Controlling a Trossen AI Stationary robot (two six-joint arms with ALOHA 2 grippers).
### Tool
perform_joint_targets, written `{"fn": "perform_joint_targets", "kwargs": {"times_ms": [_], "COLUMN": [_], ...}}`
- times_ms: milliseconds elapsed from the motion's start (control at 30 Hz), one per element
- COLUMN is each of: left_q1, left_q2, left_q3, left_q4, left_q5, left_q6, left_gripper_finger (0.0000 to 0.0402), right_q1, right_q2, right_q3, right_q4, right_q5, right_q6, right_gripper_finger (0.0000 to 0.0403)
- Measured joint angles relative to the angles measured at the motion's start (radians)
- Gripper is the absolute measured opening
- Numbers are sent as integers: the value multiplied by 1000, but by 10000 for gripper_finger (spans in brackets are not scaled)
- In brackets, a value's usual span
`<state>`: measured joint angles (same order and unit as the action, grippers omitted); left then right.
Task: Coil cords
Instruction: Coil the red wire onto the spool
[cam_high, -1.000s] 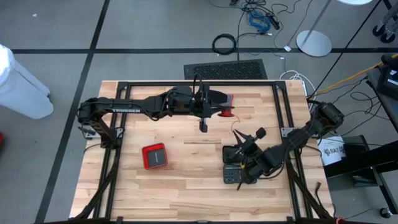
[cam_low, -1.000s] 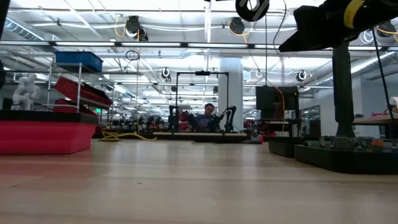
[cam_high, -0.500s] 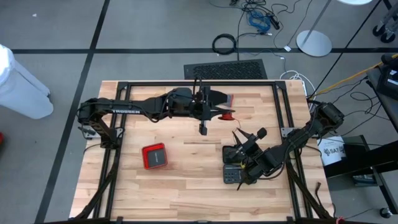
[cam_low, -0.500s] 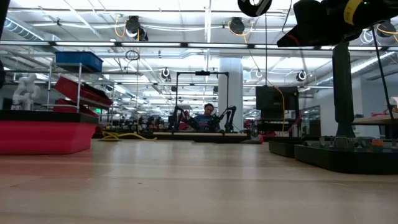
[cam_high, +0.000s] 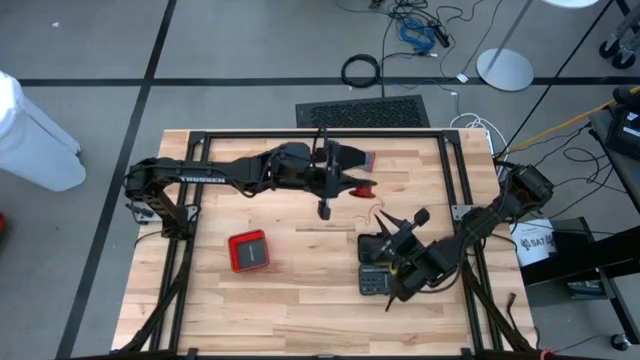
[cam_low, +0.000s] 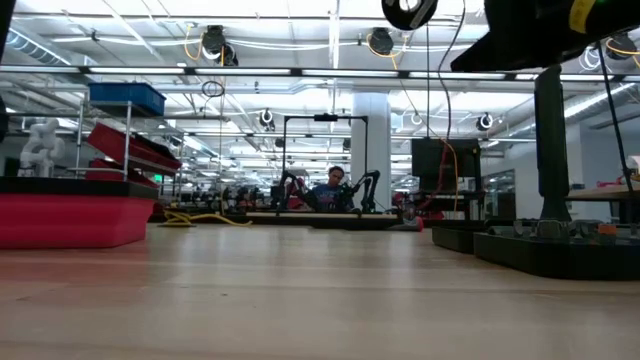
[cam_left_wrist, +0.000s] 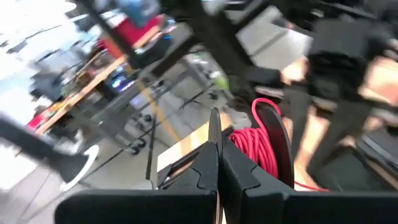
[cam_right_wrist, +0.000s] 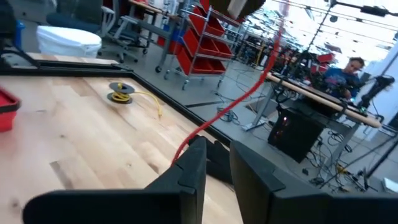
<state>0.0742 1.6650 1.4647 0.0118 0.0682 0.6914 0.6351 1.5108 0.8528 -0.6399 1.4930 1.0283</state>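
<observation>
A red cord (cam_left_wrist: 264, 146) is wound on a black spool (cam_high: 364, 186), which is held high above the table's middle beside my shut left gripper (cam_left_wrist: 217, 155). The spool also shows at the top of the low view (cam_low: 410, 10). A loose stretch of the cord (cam_right_wrist: 249, 93) slants down to my right gripper (cam_right_wrist: 216, 163), which stands open lower down, toward the table's right (cam_high: 398, 222). The cord reaches the tip of one finger and lies outside the gap. A small yellow cord coil (cam_right_wrist: 121, 93) rests on the table. My left gripper pinches a thin dark edge (cam_left_wrist: 214, 127) beside the red windings between its shut fingers, which lie about level. The spool hangs clear of the table. My right gripper has the red cord at the tip of one finger (cam_right_wrist: 186, 152); whether they touch I cannot tell.
A red box (cam_high: 248, 250) sits on the table's left half. Two black trays (cam_high: 378, 265) lie under my right arm. A black frame (cam_high: 320, 135) runs round the table top. A person sits far off in the room (cam_low: 335, 185).
The spool has turned a little with my left gripper. The cord's loose stretch now runs down from it toward my right gripper. Both arms have stayed in place.
</observation>
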Motion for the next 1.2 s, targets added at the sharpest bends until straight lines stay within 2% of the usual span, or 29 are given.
{"fn": "perform_joint_targets", "kwargs": {"times_ms": [167, 300, 500, 700, 1000, 1200], "left_q1": [3, -3, -35, -84, -133, -134], "left_q2": [0, 0, 0, 0, 0, 0], "left_q3": [0, 0, 0, 0, 0, 0], "left_q4": [-73, -111, -177, -251, -308, -313], "left_q5": [167, 323, 468, 532, 542, 539], "left_q6": [139, 227, 294, 366, 425, 443], "left_gripper_finger": [0, 0, 0, 0, 0, 0], "right_q1": [48, 80, 126, 168, 204, 205], "right_q2": [0, 0, 0, 0, 0, 0], "right_q3": [0, 0, 0, 0, 0, 0], "right_q4": [-2, -18, -26, -25, -13, 55], "right_q5": [-11, -70, -154, -169, -172, -191], "right_q6": [-19, -19, -17, 9, 63, 18], "right_gripper_finger": [59, 59, 59, 59, 59, 59]}}
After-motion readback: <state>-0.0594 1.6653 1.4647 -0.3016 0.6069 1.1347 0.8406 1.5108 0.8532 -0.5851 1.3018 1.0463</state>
